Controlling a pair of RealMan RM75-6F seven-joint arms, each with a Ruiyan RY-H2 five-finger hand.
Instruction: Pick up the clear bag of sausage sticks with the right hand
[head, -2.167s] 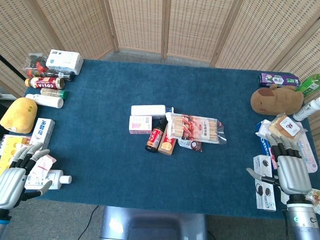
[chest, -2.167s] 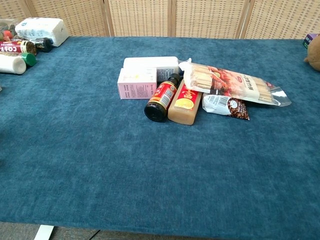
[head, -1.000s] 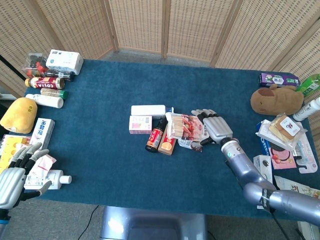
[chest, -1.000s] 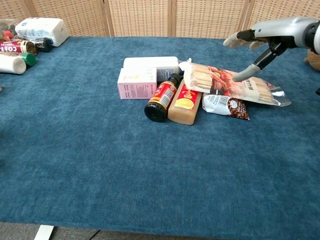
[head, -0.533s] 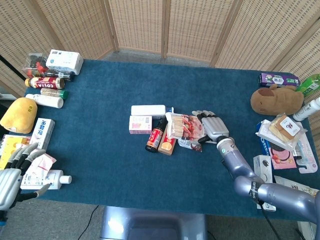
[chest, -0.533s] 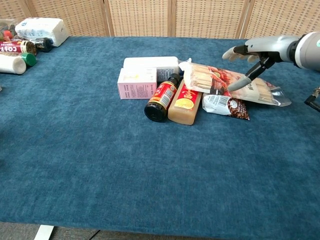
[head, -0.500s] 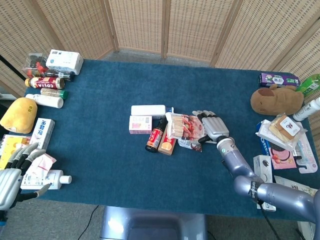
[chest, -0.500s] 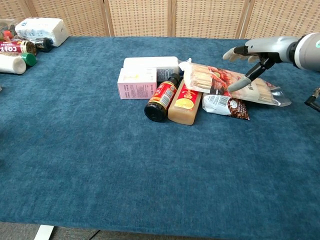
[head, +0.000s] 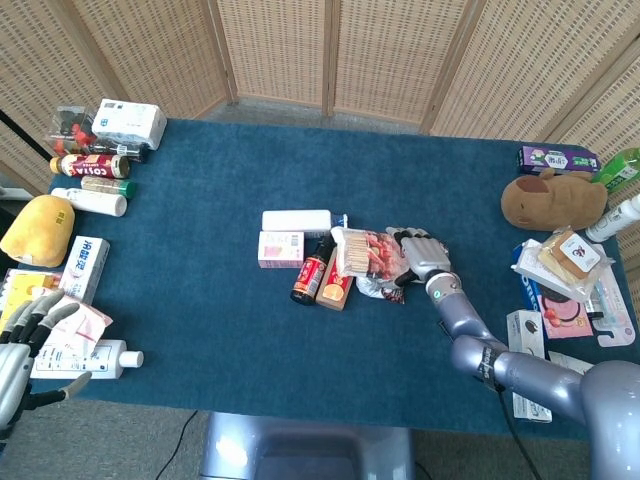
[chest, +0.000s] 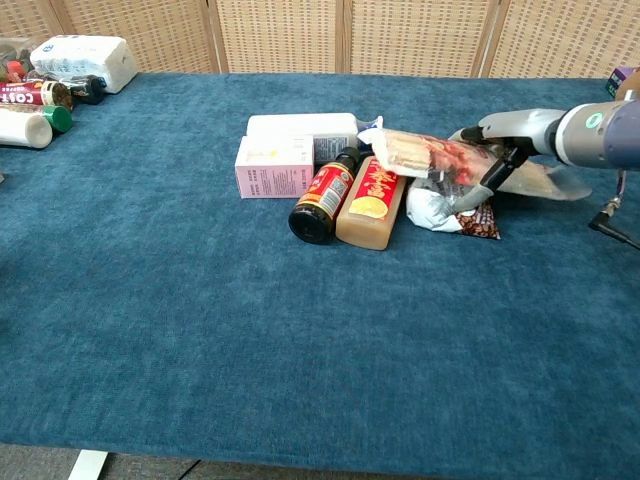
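Observation:
The clear bag of sausage sticks (head: 364, 252) lies in the cluster at the table's middle, resting on a small coffee packet (chest: 446, 213). My right hand (head: 421, 254) grips the bag's right half. In the chest view the right hand (chest: 498, 137) has its fingers over the top of the bag (chest: 421, 150) and its thumb curled under the front edge, and the film is crumpled there. My left hand (head: 22, 348) hangs at the near left corner, fingers spread, holding nothing.
Left of the bag are a tan bottle (chest: 370, 203), a dark sauce bottle (chest: 323, 196), a pink box (chest: 273, 166) and a white box (chest: 302, 125). A brown plush (head: 553, 198) and packets crowd the right edge. Bottles, boxes and a yellow plush (head: 36, 229) line the left edge.
My right hand has come down from above the bag and closed on it, thumb going under the front edge. The bag has bunched up and shifted slightly. The left hand has barely moved.

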